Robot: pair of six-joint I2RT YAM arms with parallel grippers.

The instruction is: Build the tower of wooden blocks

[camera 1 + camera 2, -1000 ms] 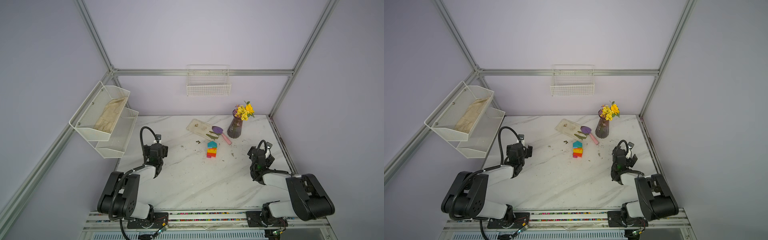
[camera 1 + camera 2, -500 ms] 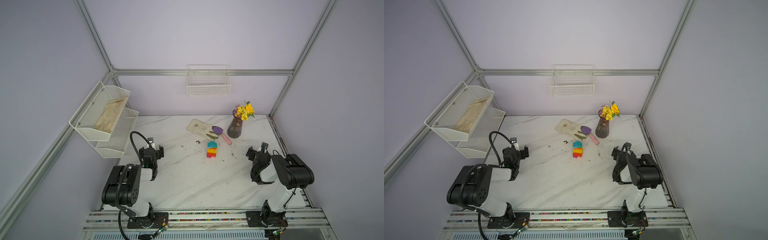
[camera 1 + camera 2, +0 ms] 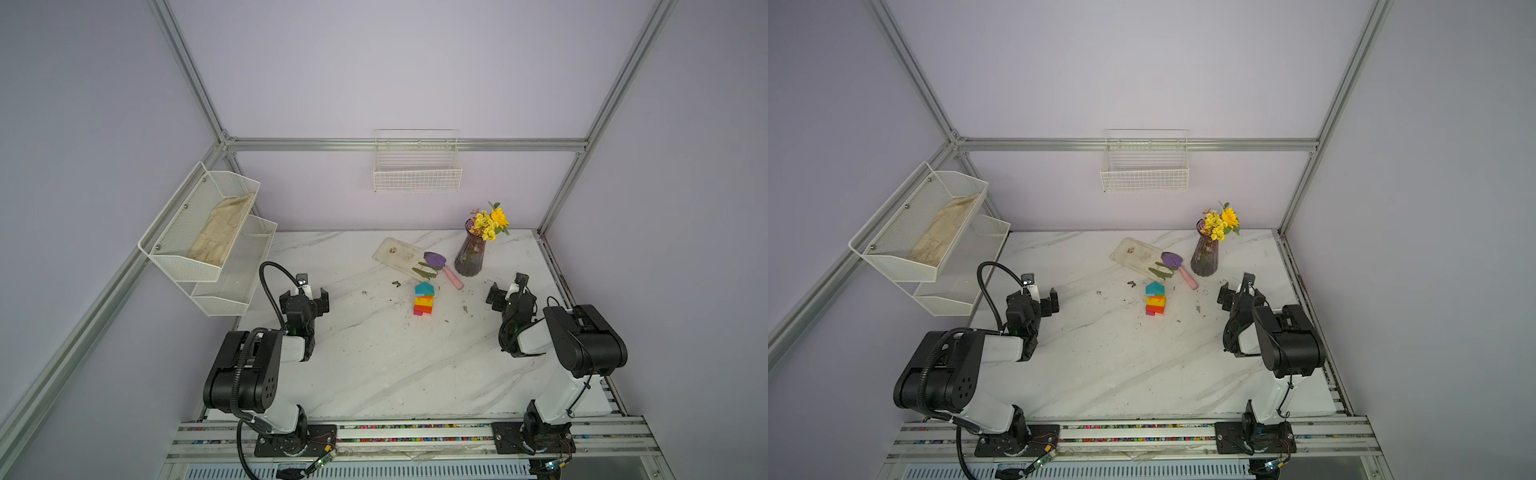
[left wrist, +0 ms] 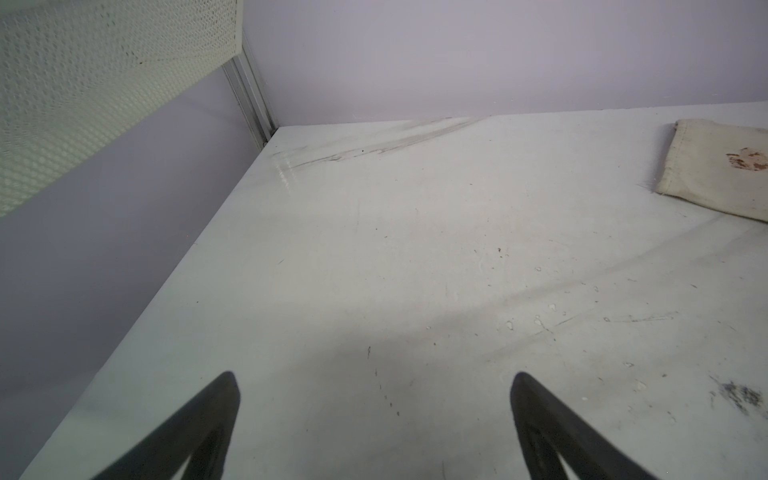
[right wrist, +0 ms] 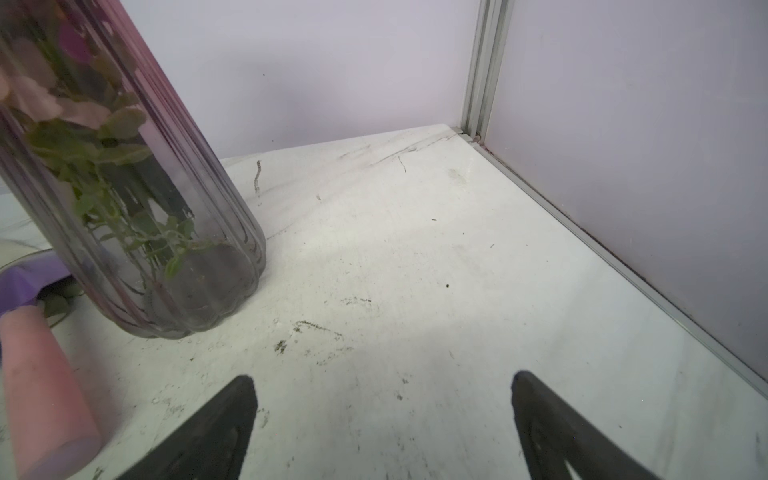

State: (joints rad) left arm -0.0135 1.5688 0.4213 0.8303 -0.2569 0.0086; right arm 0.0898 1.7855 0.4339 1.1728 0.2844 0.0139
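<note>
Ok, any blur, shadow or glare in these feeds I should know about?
Both top views: sharp, evenly lit, tower clearly readable. Left wrist view: soft shadow on the table ahead of the open left gripper, small glint near the corner. Right wrist view: vase close and blurred, trowel handle soft.

both top views: high over front edge, look down + back, far, share whole worktop (image 3: pixel 374 365) | L wrist: low, close, faces back-left corner | R wrist: low, close, faces back-right corner, vase (image 5: pixel 124 187) near

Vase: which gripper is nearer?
Right. The right gripper is close, in front and right of the vase; the left gripper is far to its left, beyond the tower.
</note>
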